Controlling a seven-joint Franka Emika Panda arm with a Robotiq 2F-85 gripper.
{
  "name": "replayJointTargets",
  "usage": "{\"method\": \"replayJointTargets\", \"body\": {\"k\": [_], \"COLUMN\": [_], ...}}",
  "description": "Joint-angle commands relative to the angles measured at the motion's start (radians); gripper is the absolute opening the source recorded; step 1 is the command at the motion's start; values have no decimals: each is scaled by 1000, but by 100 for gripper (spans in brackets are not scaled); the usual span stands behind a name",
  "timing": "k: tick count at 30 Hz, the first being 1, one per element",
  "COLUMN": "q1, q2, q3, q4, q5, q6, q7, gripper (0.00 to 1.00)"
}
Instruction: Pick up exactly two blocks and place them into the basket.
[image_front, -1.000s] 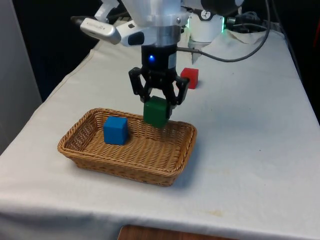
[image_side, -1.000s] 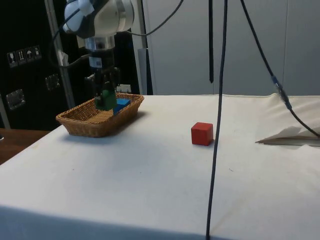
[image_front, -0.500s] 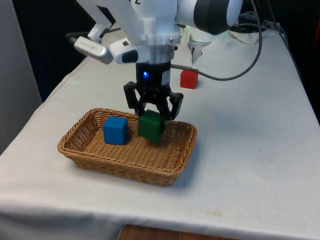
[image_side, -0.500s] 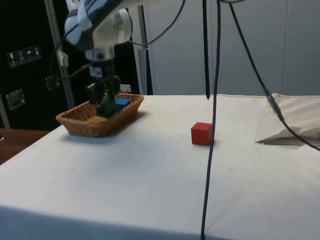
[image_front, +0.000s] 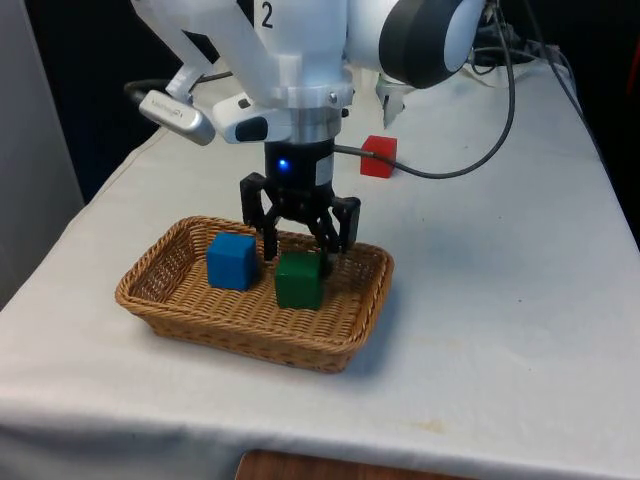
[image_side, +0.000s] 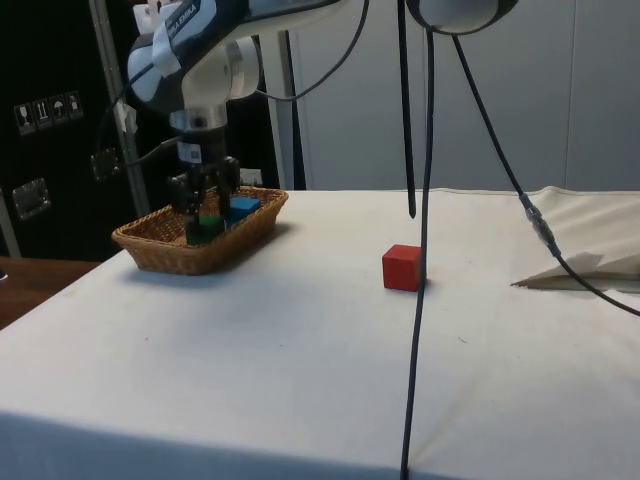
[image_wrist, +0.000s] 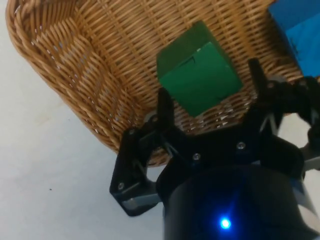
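- The hand (image_front: 297, 247) hangs low over the wicker basket (image_front: 200, 315), fingers spread apart just above the green block (image_front: 299, 279).
- Green block lies inside the basket, right of the blue block (image_front: 231, 260).
- Red block (image_front: 378, 156) sits farther back on the desk (image_front: 500, 300).

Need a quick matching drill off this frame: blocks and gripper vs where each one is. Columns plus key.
Column 1
1. green block
2. blue block
3. red block
4. gripper

Column 2
A. on the cloth, outside the basket
B. in the basket, directly under the gripper
C. open, just above the basket
D. in the basket, toward the front view's left

Pairs: 1-B, 2-D, 3-A, 4-C
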Motion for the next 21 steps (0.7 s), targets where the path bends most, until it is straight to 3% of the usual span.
{"method": "replayJointTargets", "body": {"k": [1,2,3,4,5,11,13,18,19,21], "q1": [0,-7,-7,-6,-6,-1,-5,34,22,54], "q2": [0,0,-1,-1,-1,0,-3,-43,-29,-66], "q3": [0,2,2,1,1,-3,-1,-46,-42,-64], "q4": [-1,5,4,3,2,-3,0,-50,-31,-81], "q5": [0,1,1,2,2,2,4,-1,2,-5], "q6": [-1,-10,-11,-11,-12,-6,-13,-32,-36,-38], "q7": [0,0,0,-1,-1,0,-3,-19,-13,-29], "gripper": [63,63,72,92,99,100,100,100,100,100]}}
